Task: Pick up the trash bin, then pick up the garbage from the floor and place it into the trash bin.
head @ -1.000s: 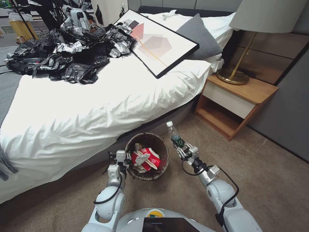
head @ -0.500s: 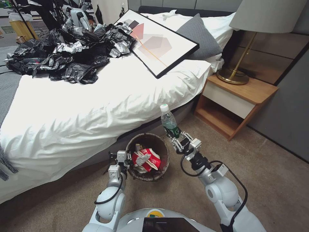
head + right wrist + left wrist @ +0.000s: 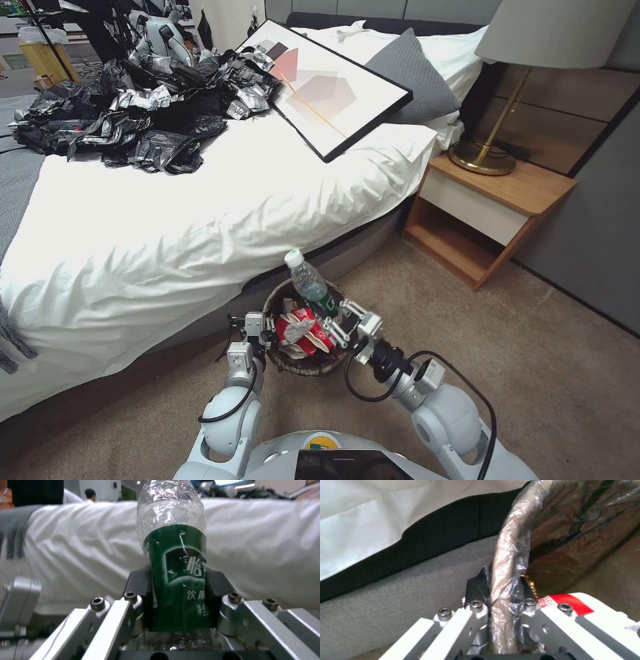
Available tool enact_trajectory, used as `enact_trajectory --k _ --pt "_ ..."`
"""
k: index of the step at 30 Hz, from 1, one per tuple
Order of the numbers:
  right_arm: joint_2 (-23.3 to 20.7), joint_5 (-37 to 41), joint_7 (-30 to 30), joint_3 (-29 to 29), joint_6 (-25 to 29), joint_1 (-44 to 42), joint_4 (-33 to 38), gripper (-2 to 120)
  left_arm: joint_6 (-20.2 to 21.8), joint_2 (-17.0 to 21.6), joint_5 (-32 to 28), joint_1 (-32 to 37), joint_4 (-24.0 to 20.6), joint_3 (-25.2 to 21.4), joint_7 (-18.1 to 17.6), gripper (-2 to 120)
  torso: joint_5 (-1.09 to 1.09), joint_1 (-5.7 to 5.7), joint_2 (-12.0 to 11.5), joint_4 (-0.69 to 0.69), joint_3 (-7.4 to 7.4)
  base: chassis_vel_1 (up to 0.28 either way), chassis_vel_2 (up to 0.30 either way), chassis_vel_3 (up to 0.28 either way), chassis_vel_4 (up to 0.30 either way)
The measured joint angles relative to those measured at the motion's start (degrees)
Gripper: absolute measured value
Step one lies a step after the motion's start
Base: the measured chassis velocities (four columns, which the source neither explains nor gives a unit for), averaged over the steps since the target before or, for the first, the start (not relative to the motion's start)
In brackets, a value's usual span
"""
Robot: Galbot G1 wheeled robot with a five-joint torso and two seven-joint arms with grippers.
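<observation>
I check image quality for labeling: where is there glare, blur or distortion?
Head view: wide-angle bending at the edges, bottle sharp. Right wrist view: glare on the bottle's clear top, the bed behind soft. Left wrist view: sheen on the trash bin liner, whole picture soft.

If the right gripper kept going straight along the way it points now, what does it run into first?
Probably the bed: the right gripper, shut on the bottle, points over the trash bin toward the white duvet. The bottle's cap would touch first; depth is unclear.
</observation>
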Motion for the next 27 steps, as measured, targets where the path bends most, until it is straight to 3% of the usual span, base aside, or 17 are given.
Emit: enact_trajectory --k 16,24,27 --pt "1.48 -2.81 0.66 -0.62 1.23 0.81 -8.07 27 0.09 0.16 -0.01 0.08 -0.28 0.27 0.00 4 0.00 0.00 0.00 0.00 0.00 0.000 0.000 0.000 0.000" --pt "1.57 -3.21 0.65 -0.37 1.47 1.22 -8.55 52 0.58 0.46 -0.19 0.15 -0.63 0.18 -0.02 4 0.00 0.00 0.00 0.00 0.00 0.000 0.000 0.000 0.000" --pt "1.57 -3.19 0.63 -0.16 1.49 1.30 -8.39 67 0.74 0.47 -0.22 0.18 -0.83 0.25 -0.04 4 0.00 0.00 0.00 0.00 0.00 0.000 0.000 0.000 0.000"
